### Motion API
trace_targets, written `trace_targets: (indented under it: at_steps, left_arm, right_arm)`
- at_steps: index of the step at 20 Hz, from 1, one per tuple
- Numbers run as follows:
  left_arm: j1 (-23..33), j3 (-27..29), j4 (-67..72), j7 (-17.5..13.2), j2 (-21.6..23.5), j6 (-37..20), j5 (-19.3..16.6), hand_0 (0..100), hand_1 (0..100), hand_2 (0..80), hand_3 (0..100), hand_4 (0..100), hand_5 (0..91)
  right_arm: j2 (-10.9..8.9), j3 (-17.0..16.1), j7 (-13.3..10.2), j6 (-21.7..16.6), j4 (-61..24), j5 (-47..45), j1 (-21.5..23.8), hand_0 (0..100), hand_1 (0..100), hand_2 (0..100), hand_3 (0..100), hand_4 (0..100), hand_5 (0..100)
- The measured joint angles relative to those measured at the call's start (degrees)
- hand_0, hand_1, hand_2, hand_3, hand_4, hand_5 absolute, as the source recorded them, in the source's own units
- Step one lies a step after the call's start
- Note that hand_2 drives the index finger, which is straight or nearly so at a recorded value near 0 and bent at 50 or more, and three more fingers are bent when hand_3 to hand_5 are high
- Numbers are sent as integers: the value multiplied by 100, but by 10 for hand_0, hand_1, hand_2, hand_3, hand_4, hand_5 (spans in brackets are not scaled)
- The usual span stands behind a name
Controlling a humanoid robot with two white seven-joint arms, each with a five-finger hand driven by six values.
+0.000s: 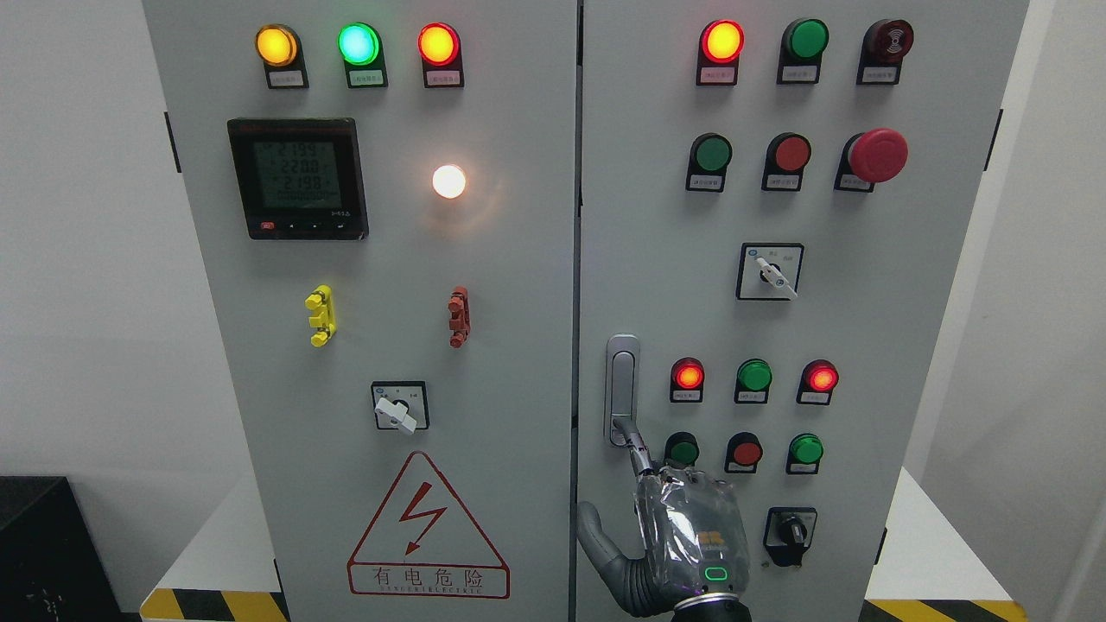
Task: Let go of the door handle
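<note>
The silver door handle stands upright in its recess at the left edge of the grey cabinet's right door. My right hand, wrapped in clear plastic, comes up from the bottom edge just below the handle, its back towards the camera. Its index finger stretches up and left, and the tip touches the handle's lower end. The thumb is spread out to the left, away from the handle. The other fingers are bent at the knuckles and hold nothing. Both doors look closed. The left arm does not show.
Lit lamps and push buttons surround the hand on the right door, with a black rotary switch at its right. A red mushroom stop button sticks out higher up. The left door carries a meter, clips and a warning triangle.
</note>
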Motion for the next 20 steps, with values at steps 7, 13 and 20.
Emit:
trace_targets:
  at_steps: [7,13,20]
  left_arm:
    - [0,0,0,0,0,-14,0,0,0,43,106,5,0]
    - [0,0,0,0,0,-15,0,0,0,43,107,4,0]
    - [0,0,0,-1,0,-16,0,0,0,43,105,5,0]
  right_arm:
    - [0,6,96,-6,-31,2,19,409,262,0,768,703,719]
    - [0,9,94,-28,27,-1,66,407,260,0,767,703,719]
    - [0,11,86,-30,80,-2,86,406,260,0,767,705,718]
